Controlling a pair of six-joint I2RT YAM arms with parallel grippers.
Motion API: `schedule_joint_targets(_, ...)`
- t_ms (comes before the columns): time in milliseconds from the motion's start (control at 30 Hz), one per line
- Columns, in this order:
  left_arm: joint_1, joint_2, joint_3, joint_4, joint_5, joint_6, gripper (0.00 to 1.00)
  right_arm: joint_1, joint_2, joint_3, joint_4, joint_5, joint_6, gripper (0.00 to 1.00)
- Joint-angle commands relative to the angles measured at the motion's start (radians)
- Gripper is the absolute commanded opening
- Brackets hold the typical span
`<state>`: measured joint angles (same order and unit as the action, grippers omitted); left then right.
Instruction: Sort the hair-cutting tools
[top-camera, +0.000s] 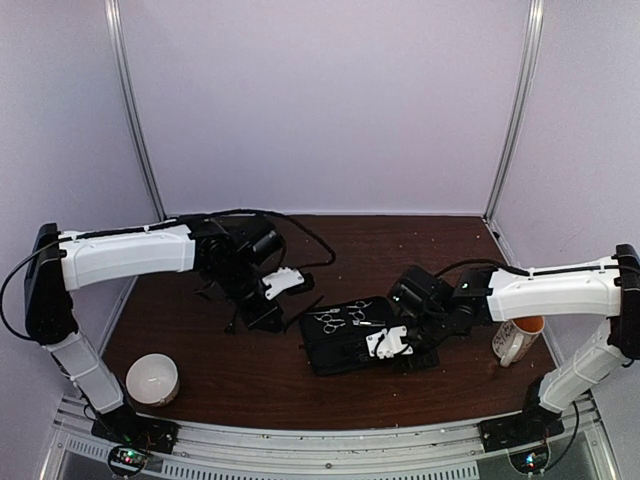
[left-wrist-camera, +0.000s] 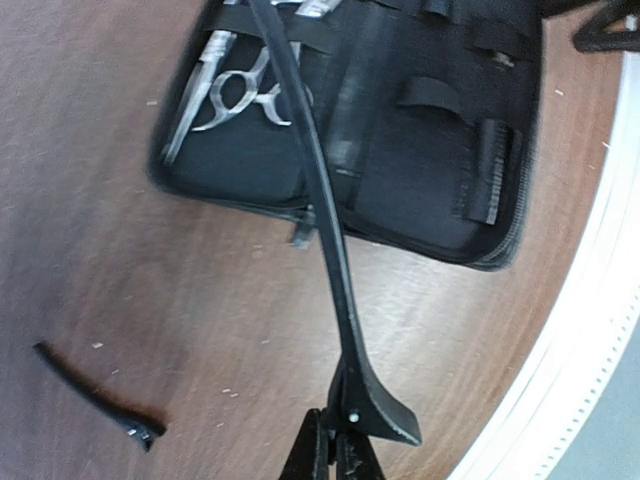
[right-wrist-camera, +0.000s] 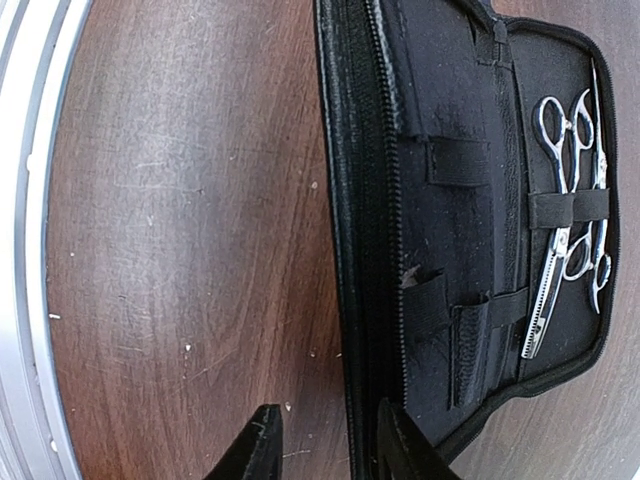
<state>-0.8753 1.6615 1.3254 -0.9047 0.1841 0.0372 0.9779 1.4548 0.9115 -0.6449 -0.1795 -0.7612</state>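
My left gripper (left-wrist-camera: 335, 455) is shut on the wide end of a thin black clip (left-wrist-camera: 322, 230). The clip sticks out over the table toward the open black case (left-wrist-camera: 420, 150). Another black clip (left-wrist-camera: 90, 395) lies loose on the wood to the left. Two silver scissors (right-wrist-camera: 560, 240) sit under elastic straps inside the case (right-wrist-camera: 450, 230), and they also show in the top view as scissors (top-camera: 342, 318). My right gripper (right-wrist-camera: 325, 450) is open at the case's zipper edge, with one finger over bare wood and the other over the case. From above, the left gripper (top-camera: 268, 318) is left of the case (top-camera: 345, 350) and the right gripper (top-camera: 400, 350) is at its right end.
A white bowl (top-camera: 152, 378) sits near the left arm's base. An orange and white mug (top-camera: 518, 338) stands under the right arm. A metal rail (top-camera: 320, 450) runs along the near table edge. Black cables trail behind the left wrist.
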Motion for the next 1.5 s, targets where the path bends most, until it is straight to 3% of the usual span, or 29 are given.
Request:
schedule_joint_targets(0, -0.02, 0.045, 0.013, 0.005, 0.133, 0.059, 0.0, 0.006, -0.018, 0.036, 0.007, 0.007, 0.0, 0.33)
schedule_joint_targets(433, -0.076, 0.181, 0.089, -0.078, 0.147, 0.133, 0.0, 0.018, 0.08, 0.058, 0.054, 0.047, -0.008, 0.32)
schedule_joint_targets(767, -0.081, 0.193, 0.058, -0.039, 0.19, 0.136, 0.0, 0.073, 0.136, -0.002, 0.066, 0.071, -0.132, 0.01)
schedule_joint_targets(1467, -0.201, 0.287, 0.018, -0.106, 0.077, 0.102, 0.0, 0.251, 0.086, -0.32, 0.349, 0.294, -0.236, 0.0)
